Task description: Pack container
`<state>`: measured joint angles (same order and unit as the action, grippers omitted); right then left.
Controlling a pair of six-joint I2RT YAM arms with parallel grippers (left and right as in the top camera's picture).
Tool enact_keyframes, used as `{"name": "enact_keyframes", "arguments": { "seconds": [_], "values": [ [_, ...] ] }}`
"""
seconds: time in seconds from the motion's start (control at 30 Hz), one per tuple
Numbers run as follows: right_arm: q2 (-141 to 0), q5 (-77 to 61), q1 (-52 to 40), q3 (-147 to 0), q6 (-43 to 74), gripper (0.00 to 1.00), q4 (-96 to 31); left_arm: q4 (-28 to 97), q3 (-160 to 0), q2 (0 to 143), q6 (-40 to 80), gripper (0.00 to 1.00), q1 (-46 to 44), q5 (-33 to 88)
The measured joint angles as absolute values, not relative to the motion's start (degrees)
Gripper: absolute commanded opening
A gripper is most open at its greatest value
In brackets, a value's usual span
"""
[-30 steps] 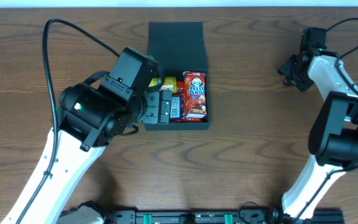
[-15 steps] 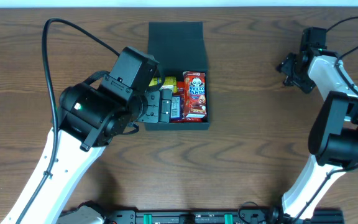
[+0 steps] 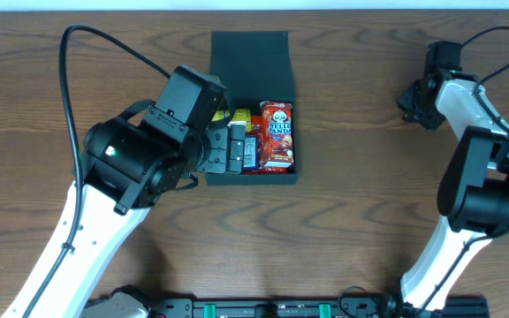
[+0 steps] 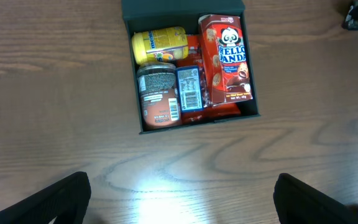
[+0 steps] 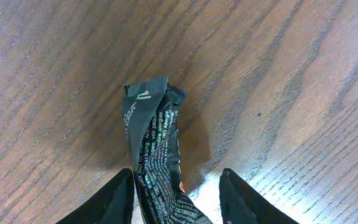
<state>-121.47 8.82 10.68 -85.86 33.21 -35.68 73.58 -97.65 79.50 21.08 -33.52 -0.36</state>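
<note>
The container (image 3: 250, 57) is a dark square box with its flat lid laid open toward the far side. In the left wrist view (image 4: 130, 81) it holds a red Hello Panda box (image 4: 225, 59), a yellow packet (image 4: 159, 43), a brown cup (image 4: 157, 93) and a blue bar (image 4: 189, 88). My left gripper (image 4: 179, 208) is open and empty, above the table just in front of the box, and shows overhead (image 3: 232, 152) at the box's left side. My right gripper (image 5: 179, 199) is open around a black snack wrapper (image 5: 157, 143) that leans against one finger, far right (image 3: 411, 95).
The wooden table (image 3: 352, 203) runs wide around the box. The left arm's black cable (image 3: 104, 44) arcs over the far left. The right arm (image 3: 480, 168) stands along the right edge.
The right gripper has closed partway, staying in place at the far right. The left arm and the box have not moved.
</note>
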Motion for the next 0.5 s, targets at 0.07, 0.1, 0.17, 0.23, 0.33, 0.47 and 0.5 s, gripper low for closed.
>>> {"name": "enact_keyframes", "arguments": {
  "seconds": [0.07,0.1,0.17,0.23,0.33,0.47,0.5],
  "values": [
    [-121.5,8.8,10.7,-85.9,33.2,0.35,-35.7,73.6,-97.6,79.5,21.1,0.95,-33.5,-0.4],
    [-121.5,8.8,10.7,-85.9,33.3,0.33,-35.7,73.6,-97.6,79.5,21.1,0.95,-33.5,-0.4],
    [-121.5,8.8,10.7,-85.9,33.1,0.27,-35.7,73.6,-97.6,79.5,21.1,0.95,-33.5,-0.4],
    [-121.5,8.8,10.7,-85.9,32.9,0.23,-35.7,73.6,-97.6,79.5,21.1,0.95,-33.5,-0.4],
    [-121.5,8.8,10.7,-85.9,33.1,0.15,-35.7,73.6,-97.6,79.5,21.1,0.95,-33.5,-0.4],
    [-121.5,8.8,10.7,-85.9,33.0,0.09,-35.7,73.5,-97.6,79.5,21.1,0.95,-33.5,-0.4],
    [-121.5,8.8,10.7,-85.9,33.0,0.08,-35.7,73.5,-97.6,79.5,21.1,0.95,-33.5,-0.4]
  ]
}}
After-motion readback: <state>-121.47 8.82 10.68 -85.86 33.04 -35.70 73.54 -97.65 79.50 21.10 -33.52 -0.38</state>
